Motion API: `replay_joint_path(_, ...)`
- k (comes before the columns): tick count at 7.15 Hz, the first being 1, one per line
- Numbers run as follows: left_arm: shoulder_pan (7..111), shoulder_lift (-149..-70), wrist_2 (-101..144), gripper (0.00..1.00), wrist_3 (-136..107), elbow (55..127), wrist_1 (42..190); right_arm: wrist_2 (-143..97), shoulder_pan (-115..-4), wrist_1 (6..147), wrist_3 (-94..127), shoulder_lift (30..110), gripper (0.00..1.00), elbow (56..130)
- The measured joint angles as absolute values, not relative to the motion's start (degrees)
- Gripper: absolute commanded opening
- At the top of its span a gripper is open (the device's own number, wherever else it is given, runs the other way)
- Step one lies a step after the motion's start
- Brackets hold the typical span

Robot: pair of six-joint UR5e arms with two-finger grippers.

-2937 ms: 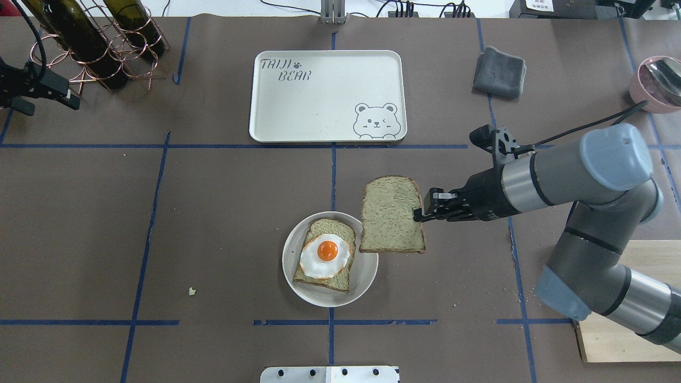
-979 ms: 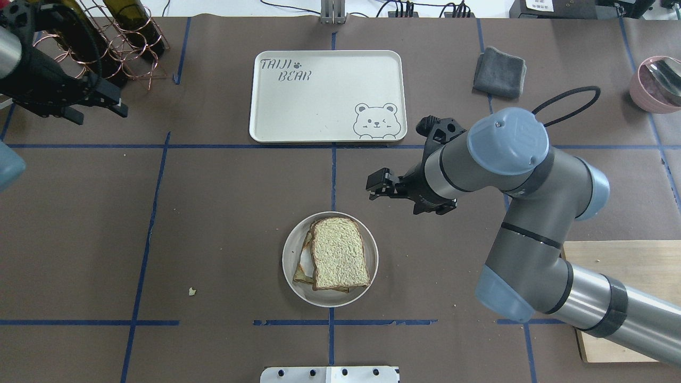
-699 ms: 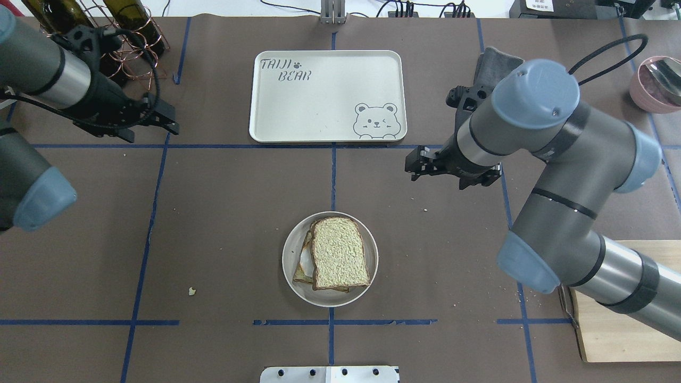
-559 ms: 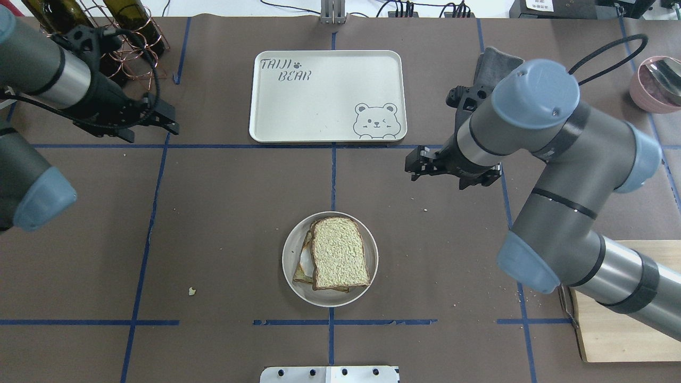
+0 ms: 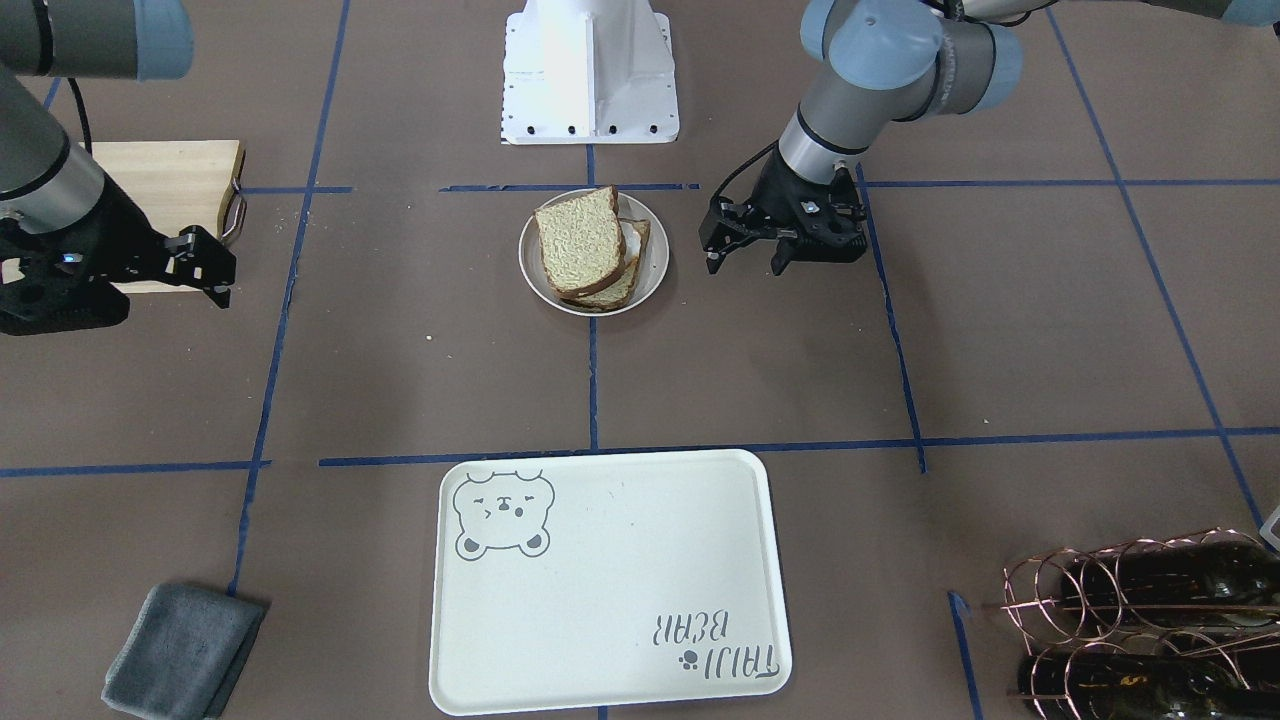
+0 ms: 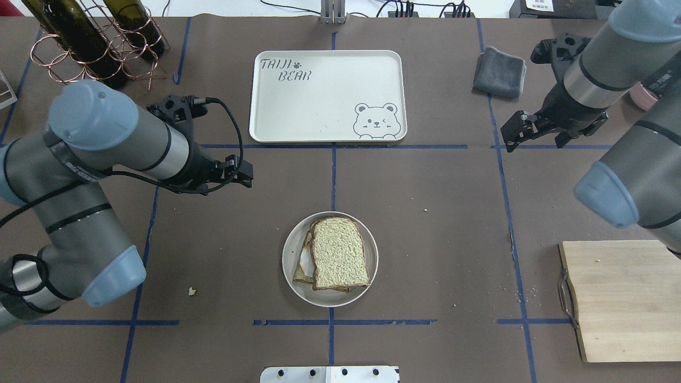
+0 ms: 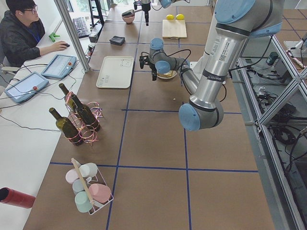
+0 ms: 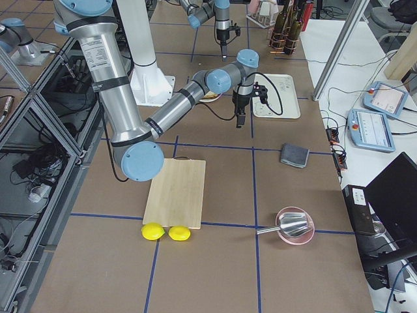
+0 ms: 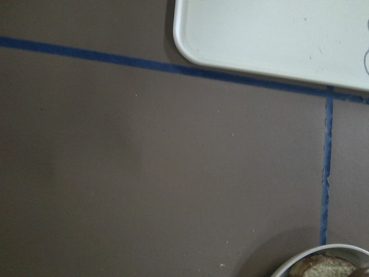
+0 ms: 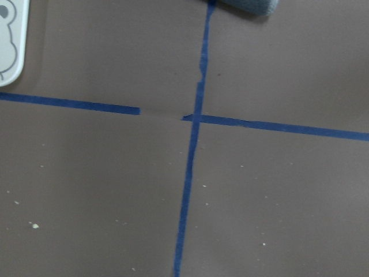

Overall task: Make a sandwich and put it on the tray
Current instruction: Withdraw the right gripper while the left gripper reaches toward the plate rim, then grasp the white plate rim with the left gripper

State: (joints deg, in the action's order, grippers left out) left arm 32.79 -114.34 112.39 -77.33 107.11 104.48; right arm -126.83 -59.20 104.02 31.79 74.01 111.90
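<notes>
The sandwich (image 6: 339, 254) lies on a small round white plate (image 6: 367, 276) at the table's middle. Its top bread slice covers the egg, and only a white edge (image 5: 632, 238) shows. The cream tray (image 6: 324, 96) with the bear drawing lies empty behind it. My left gripper (image 6: 246, 176) is open and empty, above the table to the left of the plate, but to its right in the front view (image 5: 745, 258). My right gripper (image 6: 511, 141) is open and empty at the back right, near the grey cloth. The left wrist view shows a tray corner (image 9: 277, 34) and the plate rim (image 9: 323, 253).
A pale wooden board (image 6: 622, 298) lies at the front right. A folded grey cloth (image 6: 500, 72) lies right of the tray. A copper rack with wine bottles (image 6: 96, 42) stands at the back left. Crumbs dot the brown paper.
My right gripper put the second bread slice on the egg, let go and drew back to the back right. My left arm swung in from the back left towards the plate.
</notes>
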Motion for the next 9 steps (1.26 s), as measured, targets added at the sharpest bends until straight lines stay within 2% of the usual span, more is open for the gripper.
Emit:
replay_joint_path(5,25.3,-117.3,109.9,0.62,-80.4,102.3,104.6,-132.6,-66.6,104.0,19.2,80.1,1.00,110.5)
replay_joint_path(8,22.4,-119.1,109.7,0.44,-81.8,99.8,104.9,-132.9,-67.0,104.0,18.9,80.5,1.00,110.5)
replay_joint_path(9,22.2,-119.5,109.4,0.34,-81.9,99.0,105.1,-132.9,-67.1,104.0,18.9,80.6,1.00,110.5)
